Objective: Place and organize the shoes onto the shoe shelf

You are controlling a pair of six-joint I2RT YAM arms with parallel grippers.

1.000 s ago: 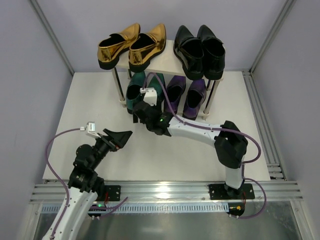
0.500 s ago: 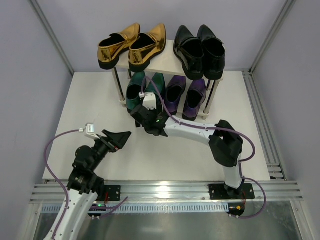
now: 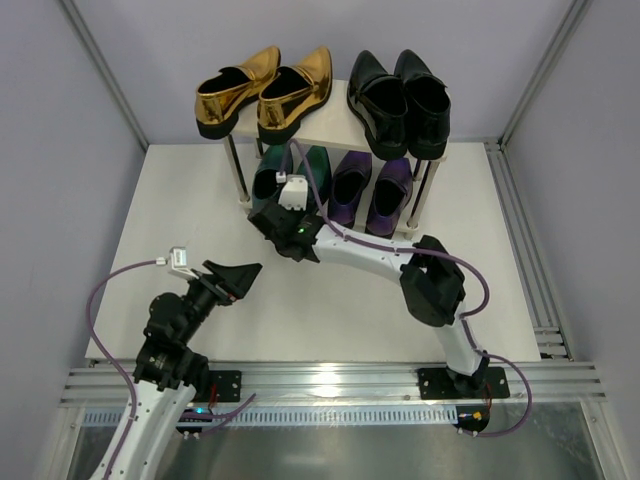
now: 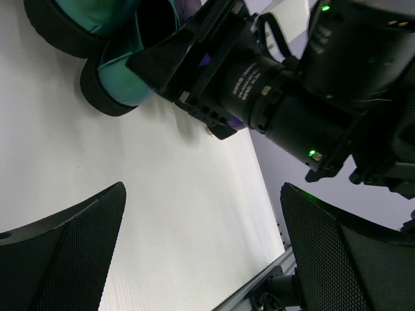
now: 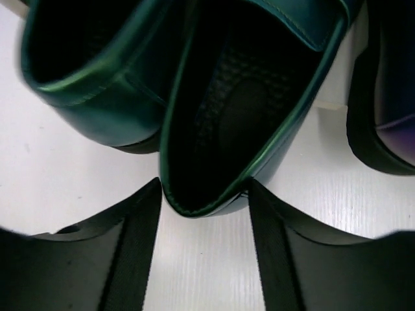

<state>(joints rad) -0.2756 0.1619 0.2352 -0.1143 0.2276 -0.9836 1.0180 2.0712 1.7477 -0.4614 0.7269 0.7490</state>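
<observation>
The shoe shelf (image 3: pixel 336 124) stands at the back. Gold shoes (image 3: pixel 264 90) and black shoes (image 3: pixel 400 100) sit on its top board. Teal shoes (image 3: pixel 316 165) and purple shoes (image 3: pixel 372 186) sit on the lower tier. My right gripper (image 3: pixel 268 208) is at the teal pair. In the right wrist view it (image 5: pixel 202 189) is open, its fingertips on either side of the heel of the right teal shoe (image 5: pixel 259 84). The left teal shoe (image 5: pixel 84 78) lies beside it. My left gripper (image 3: pixel 243 270) is open and empty over the table; it also shows in the left wrist view (image 4: pixel 202 194).
A purple shoe (image 5: pixel 389 97) lies just right of the teal one. The right arm (image 4: pixel 311 97) reaches across in front of the shelf. Thin metal posts (image 3: pixel 238 172) hold up the top board. Grey walls enclose the table, and a metal rail (image 3: pixel 330 378) runs along its near edge.
My right gripper has moved left and further in toward the teal shoes on the lower tier. The left arm has barely moved.
</observation>
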